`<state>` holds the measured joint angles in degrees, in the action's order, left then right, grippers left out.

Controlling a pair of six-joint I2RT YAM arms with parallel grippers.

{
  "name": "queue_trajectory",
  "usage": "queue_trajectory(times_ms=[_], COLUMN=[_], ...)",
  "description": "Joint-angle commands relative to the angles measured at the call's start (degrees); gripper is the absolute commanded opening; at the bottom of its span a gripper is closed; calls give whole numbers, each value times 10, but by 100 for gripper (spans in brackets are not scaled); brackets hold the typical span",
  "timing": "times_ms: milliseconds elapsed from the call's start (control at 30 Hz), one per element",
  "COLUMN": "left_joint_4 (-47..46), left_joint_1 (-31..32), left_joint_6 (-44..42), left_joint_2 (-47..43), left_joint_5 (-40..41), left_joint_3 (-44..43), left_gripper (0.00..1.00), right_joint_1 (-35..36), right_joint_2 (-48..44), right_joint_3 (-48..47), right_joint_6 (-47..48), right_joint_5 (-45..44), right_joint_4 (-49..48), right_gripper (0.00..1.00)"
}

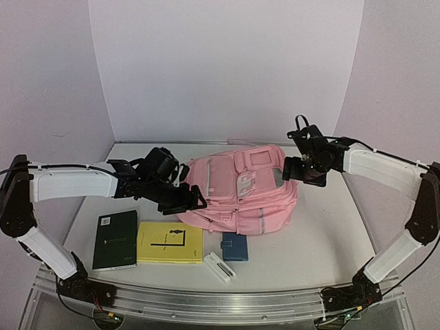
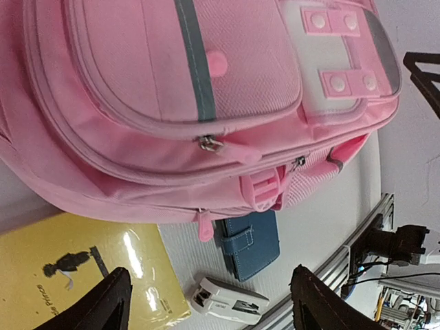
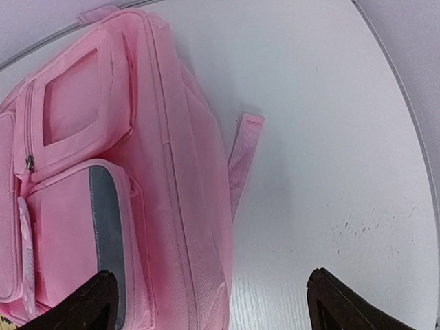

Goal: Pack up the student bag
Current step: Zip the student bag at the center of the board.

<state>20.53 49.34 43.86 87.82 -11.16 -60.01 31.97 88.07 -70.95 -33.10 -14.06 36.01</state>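
Two open, empty hands, left hand [image 1: 192, 201] & right hand [image 1: 306, 175], flank the student bag [image 1: 237, 196] lying on the tabletop [image 1: 309, 240], zips apparently shut; risk: soft fabric slides/bunches if a zip is tugged w/o bracing.

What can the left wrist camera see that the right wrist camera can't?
Only the left wrist view shows the glossy yellow paperback book, the small blue stitched wallet and the little white plastic stapler-like gadget. Only the right wrist view shows a loose flat pink fabric strap lying out to one side. Both show the large soft pink fabric backpack, a silver-grey reflective strip on it, and the white table underneath.
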Motion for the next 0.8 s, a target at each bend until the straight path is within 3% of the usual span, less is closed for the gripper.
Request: queue_trajectory(times_ms=[0,267,533,767], left_joint_4=[11,41,36,45], left_joint_1=[53,87,87,86], left_joint_6=[29,33,35,43], left_joint_2=[60,162,198,217], left_joint_5=[48,80,85,97], left_joint_3=[-35,-99,-125,-137], left_gripper=[73,58,42,35], right_joint_1=[5,4,4,4], right_joint_2=[23,27,22,30], right_joint_3=[15,39,51,48], right_joint_6=[0,-10,-12,-13], right_joint_5=[41,32,32,36], right_joint_4=[-46,-58,-64,-67], right_gripper=[90,83,81,79])
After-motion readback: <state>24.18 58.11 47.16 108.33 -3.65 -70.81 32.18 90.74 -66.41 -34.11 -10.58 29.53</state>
